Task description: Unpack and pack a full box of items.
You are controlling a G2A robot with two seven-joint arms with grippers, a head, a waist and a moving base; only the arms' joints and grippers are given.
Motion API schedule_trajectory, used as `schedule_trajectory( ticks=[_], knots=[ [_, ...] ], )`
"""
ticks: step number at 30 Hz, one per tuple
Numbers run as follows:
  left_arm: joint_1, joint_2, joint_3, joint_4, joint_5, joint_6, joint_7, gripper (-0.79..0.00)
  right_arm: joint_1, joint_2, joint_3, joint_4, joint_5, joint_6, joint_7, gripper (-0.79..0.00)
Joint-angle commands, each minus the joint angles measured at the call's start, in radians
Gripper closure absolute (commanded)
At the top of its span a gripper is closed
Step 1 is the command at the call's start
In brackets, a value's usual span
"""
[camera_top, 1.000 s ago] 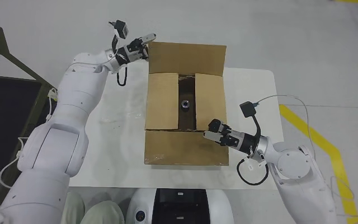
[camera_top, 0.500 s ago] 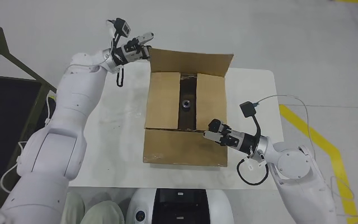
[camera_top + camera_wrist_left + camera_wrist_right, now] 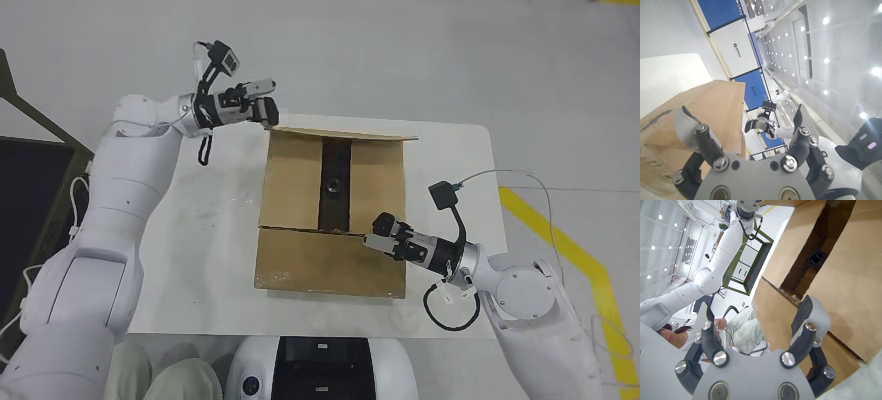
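Top view: bright, flat light from overhead. White table (image 3: 200,250) close to washed out, only faint soft shadow along the box (image 3: 290,190). Dark inside the box, at frame centre. Left wrist view: round ceiling lamps (image 3: 826,60) across the right half, blooming, with streaked flare at lower right. Right wrist view: more lamps at upper left, cardboard evenly lit. Straight lines bowed toward the edges in both wrist views.

Left arm extended far forward, left hand (image 3: 268,100) spread wide; right arm bent, right hand (image 3: 372,232) also spread.
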Motion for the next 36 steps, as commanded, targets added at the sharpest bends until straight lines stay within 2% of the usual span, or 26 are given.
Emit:
schedule_trajectory(
  ticks=[1,7,16,29,36],
  knots=[
    [0.016,0.01,-0.004,-0.028,-0.007,0.026,-0.026,-0.785,0.0,0.0,0.0,0.0,0.0,0.0,0.0,-0.785],
    [0.048,0.029,0.002,-0.072,-0.012,0.071,-0.07,-0.785,0.0,0.0,0.0,0.0,0.0,0.0,0.0,-0.785],
    [0.063,0.038,0.036,-0.076,-0.011,0.079,-0.078,-0.785,0.0,0.0,0.0,0.0,0.0,0.0,0.0,-0.785],
    [0.031,0.031,0.107,0.009,0.075,-0.029,0.029,-0.785,0.0,0.0,0.0,0.0,0.0,0.0,0.0,-0.785],
    [0.031,0.031,0.107,0.009,0.075,-0.029,0.029,-0.785,0.0,0.0,0.0,0.0,0.0,0.0,0.0,-0.785]
  ],
)
